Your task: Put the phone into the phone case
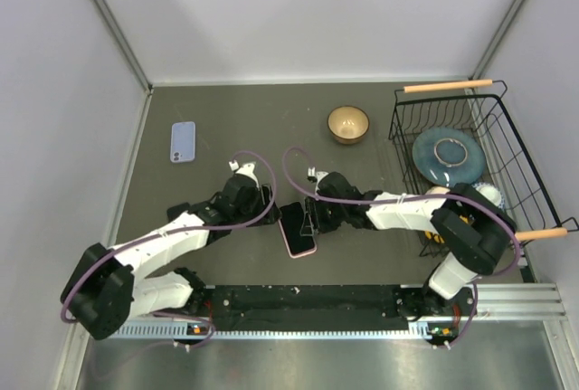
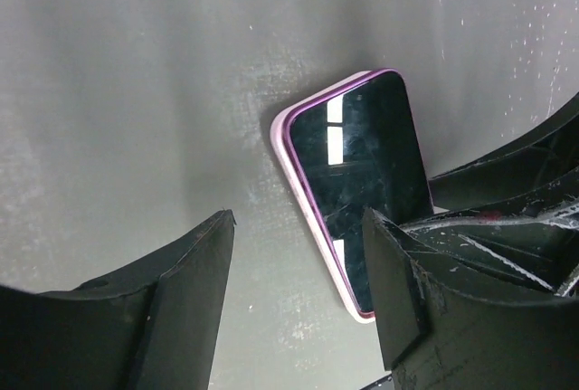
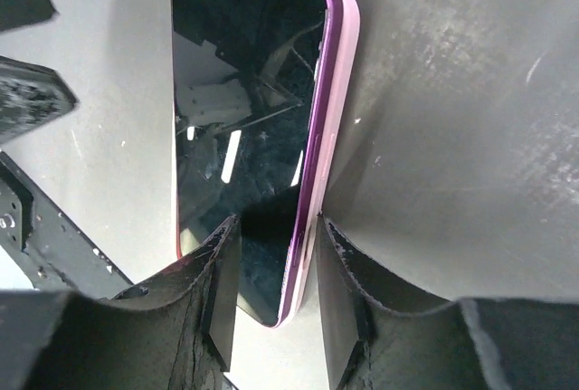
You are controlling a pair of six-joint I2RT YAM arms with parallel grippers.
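One phone (image 3: 244,128) in pink case (image 3: 342,91), apparently part-seated, pressing home outstanding; my left pincer (image 2: 298,227) wide, empty; right pincer (image 3: 278,227) narrow astride their edge, grip undetermined.

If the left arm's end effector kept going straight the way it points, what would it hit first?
Probably the phone in its pink case, lying flat on the table just ahead of the left end effector and slightly to one side. Height is unclear, so the fingers might skim over it.

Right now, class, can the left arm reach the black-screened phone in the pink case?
Probably yes: the left end effector hangs open beside the phone; the right end effector only straddles one edge.
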